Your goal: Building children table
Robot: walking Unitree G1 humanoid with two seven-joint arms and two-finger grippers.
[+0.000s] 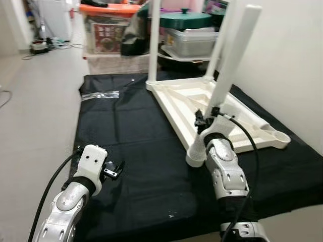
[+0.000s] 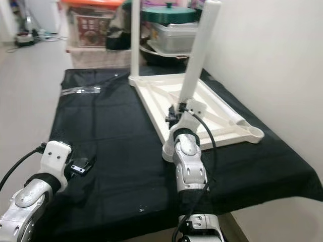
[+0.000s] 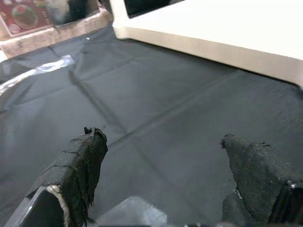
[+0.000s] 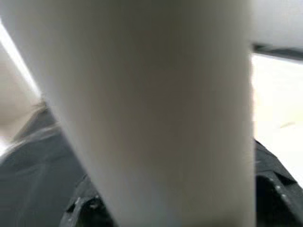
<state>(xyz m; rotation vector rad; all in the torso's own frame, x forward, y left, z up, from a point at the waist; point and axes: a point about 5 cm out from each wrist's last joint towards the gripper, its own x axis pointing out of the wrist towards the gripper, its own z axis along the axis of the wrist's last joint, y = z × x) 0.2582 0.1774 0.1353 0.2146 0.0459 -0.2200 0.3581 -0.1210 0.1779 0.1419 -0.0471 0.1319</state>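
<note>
Behind tabletop (image 1: 176,96), storage bins (image 1: 108,33), plastic wrapper (image 1: 100,95), right pincer (image 1: 208,117) gripping leg (image 1: 229,65)

Both arms were built of silver, rounded segments — glossy metal shells joined one behind the other. The left arm (image 1: 70,201) ended in a white, boxy wrist block with two small dark screw holes on its face, and a black cable looped along its outer side. The right arm (image 1: 228,174) carried a thick black cable arching over its wrist. The left gripper's fingers (image 3: 83,161) were black, with rough, frayed padding — worn at the tips.
</note>
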